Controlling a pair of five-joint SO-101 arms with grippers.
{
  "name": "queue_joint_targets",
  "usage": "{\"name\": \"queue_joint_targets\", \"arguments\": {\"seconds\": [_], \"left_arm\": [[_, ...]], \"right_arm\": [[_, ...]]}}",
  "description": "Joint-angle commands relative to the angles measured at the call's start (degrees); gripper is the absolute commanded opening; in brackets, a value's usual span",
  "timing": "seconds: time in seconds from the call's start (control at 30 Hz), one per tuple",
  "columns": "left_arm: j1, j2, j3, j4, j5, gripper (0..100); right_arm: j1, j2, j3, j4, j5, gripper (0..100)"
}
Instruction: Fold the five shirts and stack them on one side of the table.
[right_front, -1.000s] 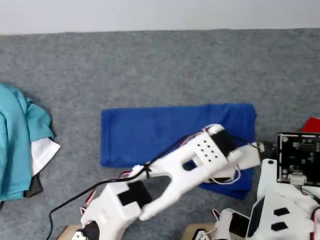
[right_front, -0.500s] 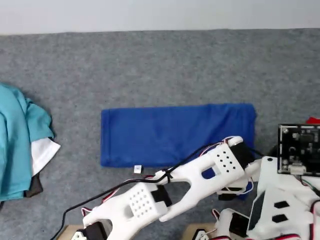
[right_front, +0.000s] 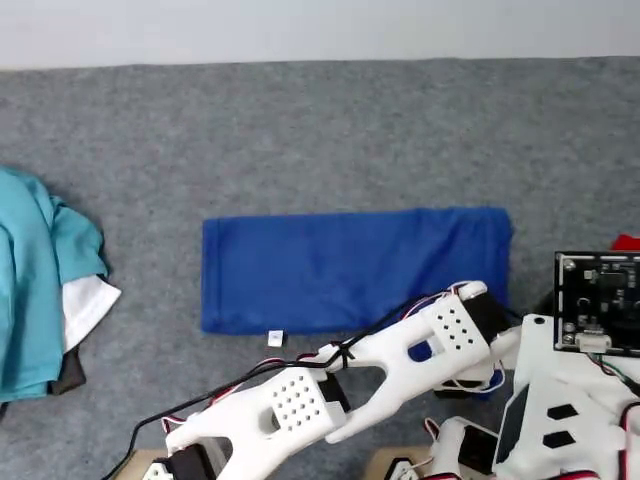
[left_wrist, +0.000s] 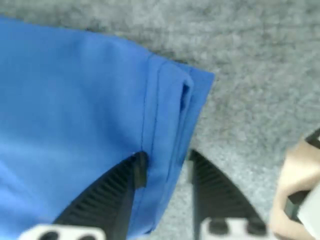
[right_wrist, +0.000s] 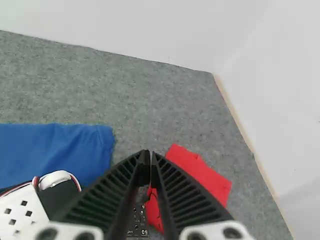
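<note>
At the near right corner of the folded blue cotton shirt (right_front: 340, 270), mid grey felt counter (right_front: 300, 130), the left gripper (left_wrist: 165, 165) has drawn back; jaws narrowly parted astride the hem (not yet pinching); another fold seems next; right gripper (right_wrist: 150, 157) jaws closed, empty.

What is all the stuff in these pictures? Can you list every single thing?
folded blue cloth shirt: one, blue, flat in the middle of the table.
crumpled teal cloth shirt: one, teal, at the high view's left edge.
white cloth garment: one, white, sticking out from under the teal shirt.
dark cloth garment: one, dark, at the bottom of that pile.
flat red cloth piece: one, red, at the high view's right edge.
grey fuzzy table cover: one, grey, under everything.
left hand: one, black fingers, open astride the blue shirt's corner hem.
right hand: one, black fingers, shut, empty, near the red piece.
</note>
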Motion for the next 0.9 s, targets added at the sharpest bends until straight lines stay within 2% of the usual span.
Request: {"name": "queue_joint_targets", "arguments": {"seconds": [0.0, 0.1, 0.3, 0.6, 0.87], "left_arm": [[-0.09, -0.44, -2.42, 1.05, 0.00, 5], [-0.18, -0.44, -5.32, 1.49, 0.00, 0], [-1.49, -0.53, -12.44, 1.49, 0.09, 0], [-10.02, -0.18, -16.22, 1.14, 0.09, 0], [-13.98, -0.09, -17.10, -0.44, 0.09, 0]], "right_arm": [[0.75, -0.04, 0.00, 1.71, -0.26, 1.4], [0.75, -0.04, 0.00, 1.63, -0.26, 1.4], [0.75, -0.04, 0.00, 1.63, -0.26, 1.4], [0.75, -0.04, 0.18, 1.98, -0.26, 1.4], [0.75, -0.04, 0.26, 2.07, -0.26, 1.4]]}}
